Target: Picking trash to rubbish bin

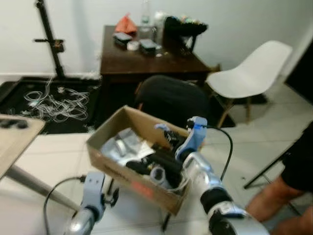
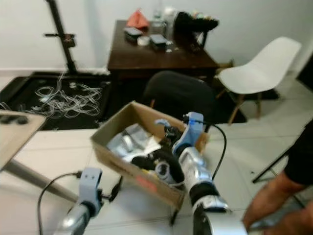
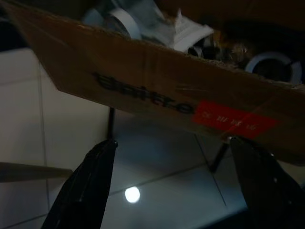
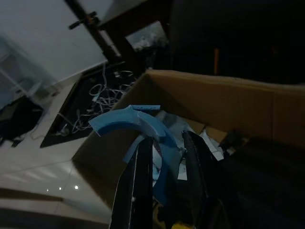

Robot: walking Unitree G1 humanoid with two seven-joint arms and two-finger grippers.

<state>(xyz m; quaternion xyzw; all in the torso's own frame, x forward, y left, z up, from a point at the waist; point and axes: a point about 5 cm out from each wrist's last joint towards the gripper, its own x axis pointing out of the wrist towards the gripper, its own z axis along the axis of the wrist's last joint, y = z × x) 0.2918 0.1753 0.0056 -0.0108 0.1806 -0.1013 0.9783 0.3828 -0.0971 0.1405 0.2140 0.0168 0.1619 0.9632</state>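
An open cardboard box point(image 1: 115, 165) serving as the bin stands raised on thin black legs in front of me. It holds silver foil wrappers point(image 1: 122, 144), black scraps and a roll of tape. My right gripper point(image 4: 167, 143) hovers over the box's far right part, shut on a curved blue plastic piece point(image 4: 138, 121), also visible as the blue plastic piece point(image 1: 162, 128). My left gripper point(image 3: 171, 143) is open, low and just in front of the box's printed front wall point(image 3: 143, 81), with nothing between its fingers.
A black chair point(image 1: 171, 98) stands right behind the box, then a dark cluttered desk point(image 1: 146, 61). A white chair point(image 1: 254, 73) is at the right. A person's legs point(image 1: 286, 193) are at the lower right. White cables point(image 1: 54, 105) lie on a black mat; a table point(image 1: 14, 137) juts in at the left.
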